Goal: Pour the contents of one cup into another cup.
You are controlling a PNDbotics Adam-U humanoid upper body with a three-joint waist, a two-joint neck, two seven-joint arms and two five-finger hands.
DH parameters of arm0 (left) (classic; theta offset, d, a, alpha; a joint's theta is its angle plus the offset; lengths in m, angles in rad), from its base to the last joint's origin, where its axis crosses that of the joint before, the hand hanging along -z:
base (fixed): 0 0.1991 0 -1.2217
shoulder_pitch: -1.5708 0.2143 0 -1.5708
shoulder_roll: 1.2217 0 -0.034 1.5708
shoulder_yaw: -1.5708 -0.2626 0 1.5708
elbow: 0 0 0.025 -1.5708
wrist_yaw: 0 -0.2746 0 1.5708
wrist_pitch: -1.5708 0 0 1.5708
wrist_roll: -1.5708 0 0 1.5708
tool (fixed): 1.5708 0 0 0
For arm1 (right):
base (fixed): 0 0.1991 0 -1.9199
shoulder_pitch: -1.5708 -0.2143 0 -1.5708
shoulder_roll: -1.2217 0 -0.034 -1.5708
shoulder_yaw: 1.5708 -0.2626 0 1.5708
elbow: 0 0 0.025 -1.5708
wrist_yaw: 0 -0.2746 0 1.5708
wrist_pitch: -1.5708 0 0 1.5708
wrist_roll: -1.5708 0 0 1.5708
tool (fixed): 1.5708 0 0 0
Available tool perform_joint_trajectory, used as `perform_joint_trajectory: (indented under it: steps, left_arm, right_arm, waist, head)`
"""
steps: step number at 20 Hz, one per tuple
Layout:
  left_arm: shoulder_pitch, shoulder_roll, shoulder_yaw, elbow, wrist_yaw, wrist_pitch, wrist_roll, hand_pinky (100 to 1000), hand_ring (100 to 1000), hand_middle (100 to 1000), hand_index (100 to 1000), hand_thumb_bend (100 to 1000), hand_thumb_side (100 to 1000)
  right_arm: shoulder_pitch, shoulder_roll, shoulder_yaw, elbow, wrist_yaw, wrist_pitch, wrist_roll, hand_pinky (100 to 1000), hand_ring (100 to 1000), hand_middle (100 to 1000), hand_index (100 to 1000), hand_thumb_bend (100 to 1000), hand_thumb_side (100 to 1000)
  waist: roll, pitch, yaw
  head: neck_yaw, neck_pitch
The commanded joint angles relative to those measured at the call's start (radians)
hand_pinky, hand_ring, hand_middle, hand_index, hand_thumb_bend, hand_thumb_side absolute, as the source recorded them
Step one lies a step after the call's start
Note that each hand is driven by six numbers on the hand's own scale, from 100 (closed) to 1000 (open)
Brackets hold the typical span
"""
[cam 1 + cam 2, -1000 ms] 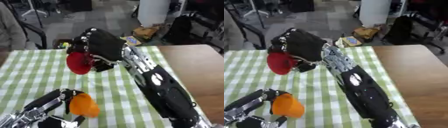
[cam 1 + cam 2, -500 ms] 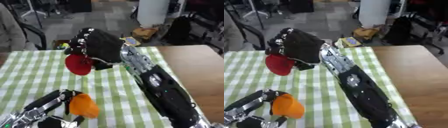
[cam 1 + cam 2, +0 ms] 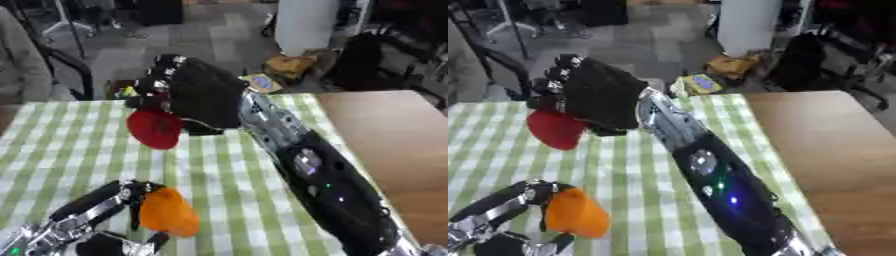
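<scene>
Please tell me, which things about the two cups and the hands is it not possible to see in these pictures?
- Red cup: its opening and contents, hidden in both views behind the right hand.
- Right hand's fingers: mostly hidden by its own back.
- Orange cup: blurred, contents not visible.
- Left hand: cut off by the lower edge; its grip is partly hidden by the orange cup.

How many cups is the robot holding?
2. The red cup is in the right hand, up over the checked cloth; the orange cup is in the left hand, nearer.

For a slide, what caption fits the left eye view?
Right hand holds a red cup over the checked cloth; left hand holds an orange cup.
</scene>
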Motion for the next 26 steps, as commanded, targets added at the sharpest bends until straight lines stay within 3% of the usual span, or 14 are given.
perform_joint_trajectory:
  steps: [1,9,26]
  left_arm:
    - [-0.013,0.015,0.010,-0.009,0.014,0.006,-0.003,471,366,398,842,100,272]
    - [-0.012,0.022,0.012,-0.016,0.018,0.016,-0.012,477,366,398,842,100,270]
    - [-0.001,0.028,0.019,-0.010,0.006,0.022,-0.001,482,368,400,844,100,268]
  right_arm:
    - [-0.028,0.001,-0.003,0.003,0.039,0.013,-0.042,478,453,554,740,100,100]
    - [-0.027,0.005,-0.008,0.031,0.078,0.034,-0.102,475,449,550,740,100,100]
    - [-0.025,0.003,-0.019,0.034,0.079,0.049,-0.113,475,446,542,741,100,100]
  waist:
    - [0.001,-0.020,0.000]
    - [0.003,-0.021,0.000]
    - [0.002,-0.022,0.001]
  head:
    - [0.001,-0.012]
    - [0.000,-0.014]
    - [0.002,-0.017]
